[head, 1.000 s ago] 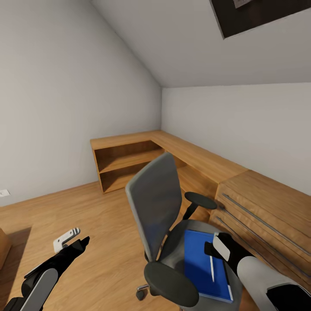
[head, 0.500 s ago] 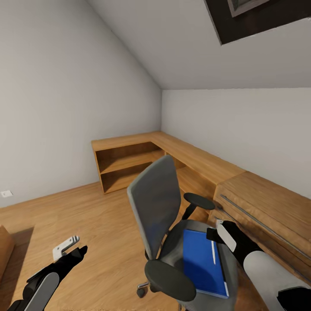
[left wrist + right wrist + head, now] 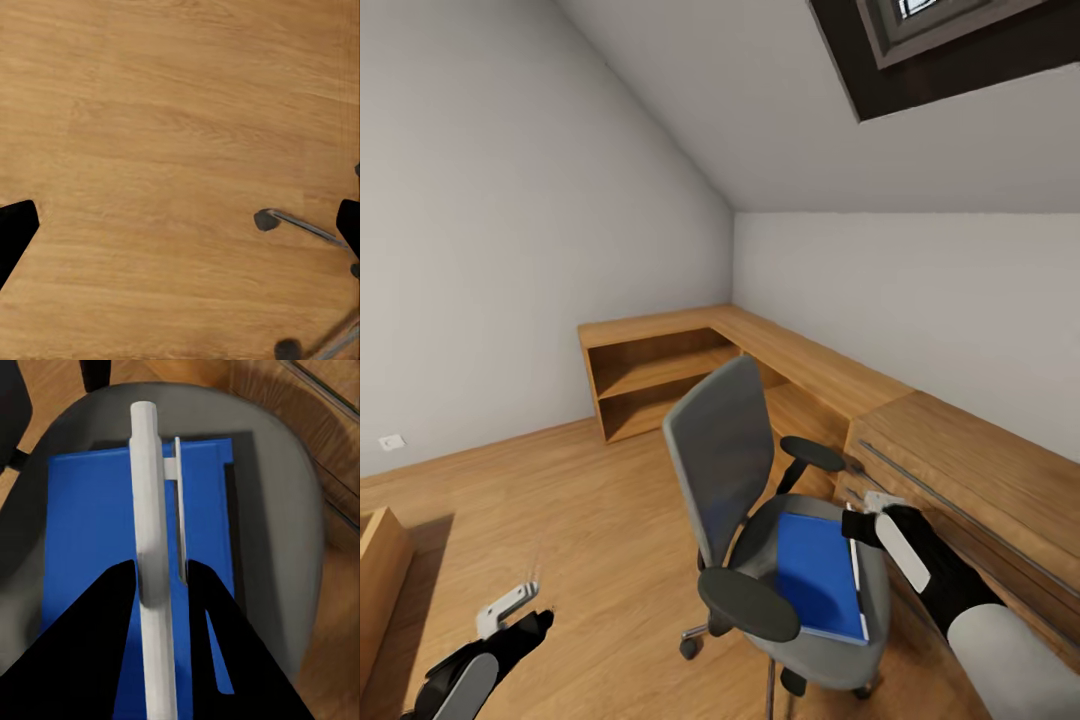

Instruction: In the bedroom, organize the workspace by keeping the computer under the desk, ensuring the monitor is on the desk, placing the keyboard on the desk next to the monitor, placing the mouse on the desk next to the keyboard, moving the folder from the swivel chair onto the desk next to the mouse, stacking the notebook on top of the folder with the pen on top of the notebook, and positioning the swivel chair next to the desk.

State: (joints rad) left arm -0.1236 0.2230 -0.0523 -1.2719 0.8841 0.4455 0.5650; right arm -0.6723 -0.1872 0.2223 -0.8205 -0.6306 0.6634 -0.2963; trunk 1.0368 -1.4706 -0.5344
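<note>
Fingers (image 3: 124, 607) of the right gripper (image 3: 161, 585) are clamped on the thin white stick-like pen (image 3: 150, 540), held above the flat bright-blue folder (image 3: 815, 575) lying on the grey padded swivel chair (image 3: 725, 470). Left gripper (image 3: 510, 622) hangs spread apart and empty over the wooden floor (image 3: 172, 150). Recommended practice: keep the clamp firm and the pen level during carriage, and avoid the wooden drawer chest (image 3: 980, 490) alongside.

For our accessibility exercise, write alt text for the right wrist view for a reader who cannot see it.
The right gripper pinches a white pen between its two black fingers, above a bright-blue folder lying flat on the swivel chair's grey seat. Wooden floor and light wooden drawer fronts sit at the picture's edges.
</note>
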